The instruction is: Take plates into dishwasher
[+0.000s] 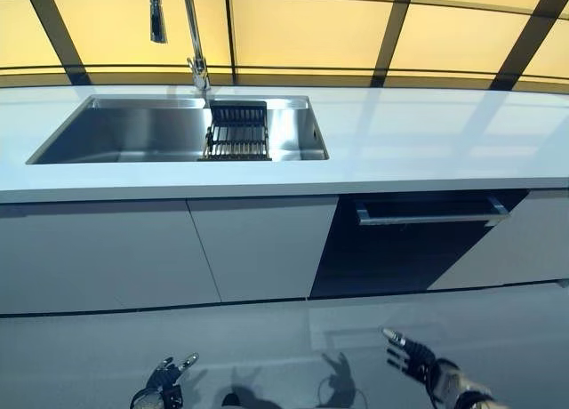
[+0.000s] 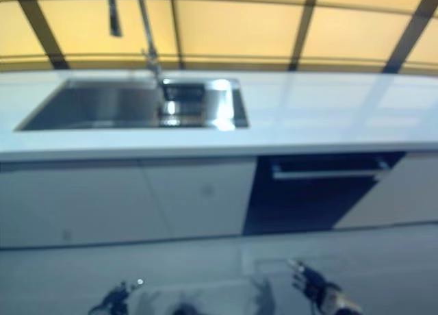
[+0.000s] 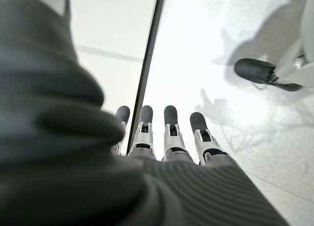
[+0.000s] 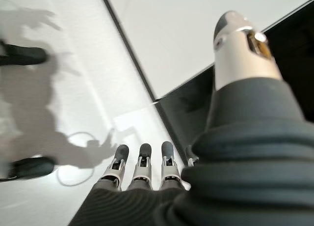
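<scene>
The dishwasher (image 1: 404, 249) is a dark front panel under the white counter, right of centre, its door closed and a silver bar handle (image 1: 431, 216) along its top. No plate shows in any view. My left hand (image 1: 165, 384) hangs low over the floor at the lower left, fingers (image 3: 170, 130) straight and holding nothing. My right hand (image 1: 412, 356) hangs low at the lower right, below the dishwasher and well apart from it. Its fingers (image 4: 142, 163) are also straight and empty, and the dishwasher's dark front (image 4: 194, 105) lies past them.
A steel sink (image 1: 124, 133) is set in the white counter (image 1: 427, 138), with a dark dish rack (image 1: 237, 132) at its right end and a tall tap (image 1: 194, 36) behind. White cabinet doors (image 1: 160, 253) stand left of the dishwasher. Grey floor (image 1: 284, 347) lies in front.
</scene>
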